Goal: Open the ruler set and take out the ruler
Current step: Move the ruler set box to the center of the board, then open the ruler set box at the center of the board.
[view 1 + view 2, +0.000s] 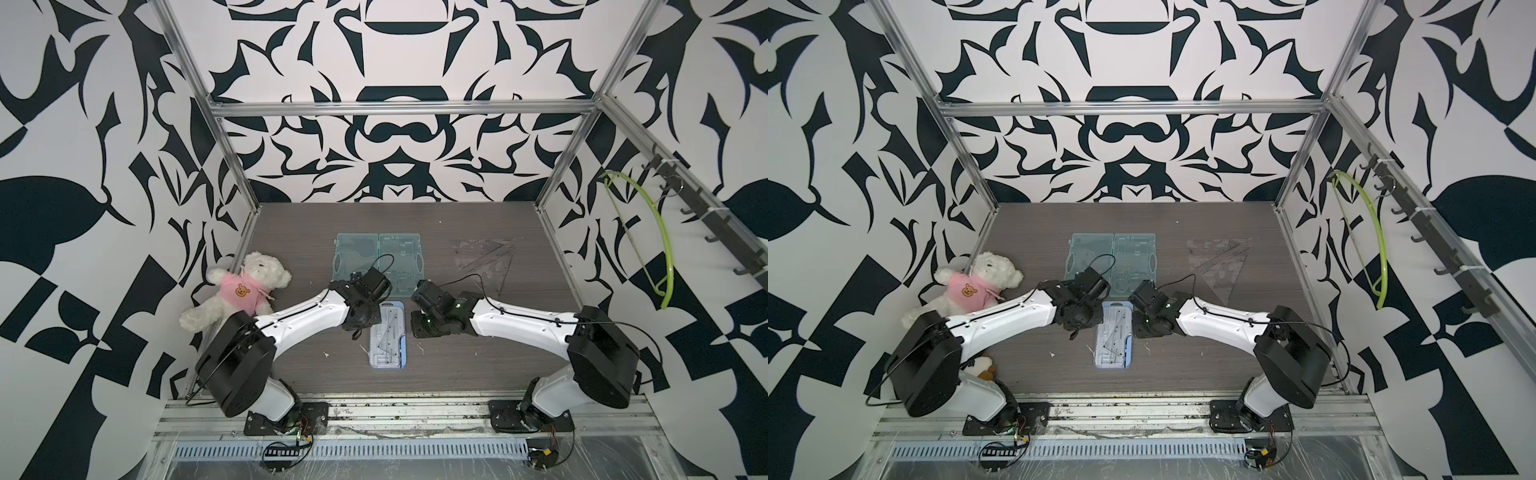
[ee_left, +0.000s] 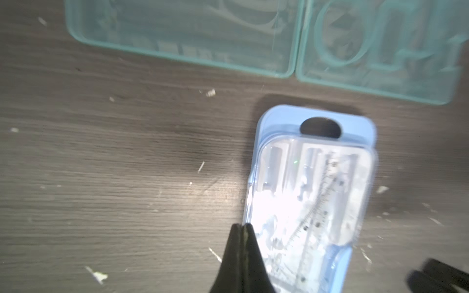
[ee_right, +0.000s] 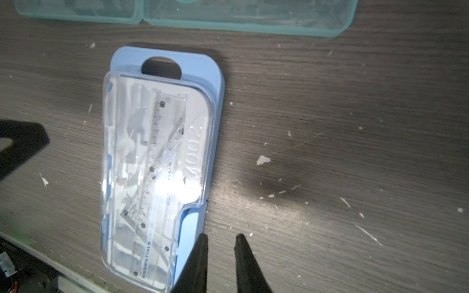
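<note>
Dark tabletop (image 2: 101, 177): left end effector (image 2: 242, 226) clenched beside ruler set (image 2: 312, 192), right end effector (image 3: 221, 238) slightly parted, empty.

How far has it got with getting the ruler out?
Nothing looks done yet: the clear lid of the blue ruler set is on, with the ruler inside. In hand: the left gripper, shut, sits at one long edge; the right gripper, jaws slightly apart and empty, at the opposite one. Left: opening the lid and lifting out the ruler.
</note>
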Controlling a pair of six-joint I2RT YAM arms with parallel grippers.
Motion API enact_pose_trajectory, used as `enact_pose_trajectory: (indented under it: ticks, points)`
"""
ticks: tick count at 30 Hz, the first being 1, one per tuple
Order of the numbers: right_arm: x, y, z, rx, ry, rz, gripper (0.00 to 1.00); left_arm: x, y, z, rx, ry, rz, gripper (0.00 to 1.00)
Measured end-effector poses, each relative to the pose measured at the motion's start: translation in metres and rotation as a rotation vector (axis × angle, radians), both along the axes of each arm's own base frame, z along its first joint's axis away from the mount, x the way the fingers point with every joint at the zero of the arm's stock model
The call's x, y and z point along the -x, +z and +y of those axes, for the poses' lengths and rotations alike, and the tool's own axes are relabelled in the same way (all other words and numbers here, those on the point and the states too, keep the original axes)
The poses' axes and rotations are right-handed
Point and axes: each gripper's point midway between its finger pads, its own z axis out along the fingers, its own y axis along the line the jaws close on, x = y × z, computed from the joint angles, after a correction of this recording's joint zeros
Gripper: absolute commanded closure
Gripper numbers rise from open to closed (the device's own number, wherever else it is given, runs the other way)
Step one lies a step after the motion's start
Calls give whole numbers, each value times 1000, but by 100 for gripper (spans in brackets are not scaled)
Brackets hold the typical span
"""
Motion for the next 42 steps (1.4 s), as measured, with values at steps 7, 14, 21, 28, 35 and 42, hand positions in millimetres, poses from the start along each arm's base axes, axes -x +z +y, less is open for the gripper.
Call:
enact_pose_trajectory:
  ticks: [7, 14, 21, 28, 35, 42]
  points:
    - [11, 8, 9, 20, -13, -18, 100, 18, 7, 5, 115, -70, 44, 100]
    - [17, -9, 13, 65, -40, 19, 100, 51, -24, 4, 172, -113, 166, 100]
    - [17, -21, 14, 96, -47, 43, 100, 49, -29, -11, 253, -122, 175, 100]
    - [14, -16, 20, 80, -46, 36, 100, 47, -36, -13, 262, -113, 181, 100]
    - [14, -11, 24, 70, -39, 29, 100, 44, -40, -9, 236, -96, 172, 100]
    - [14, -11, 24, 71, -37, 29, 100, 44, -50, -9, 221, -91, 194, 100]
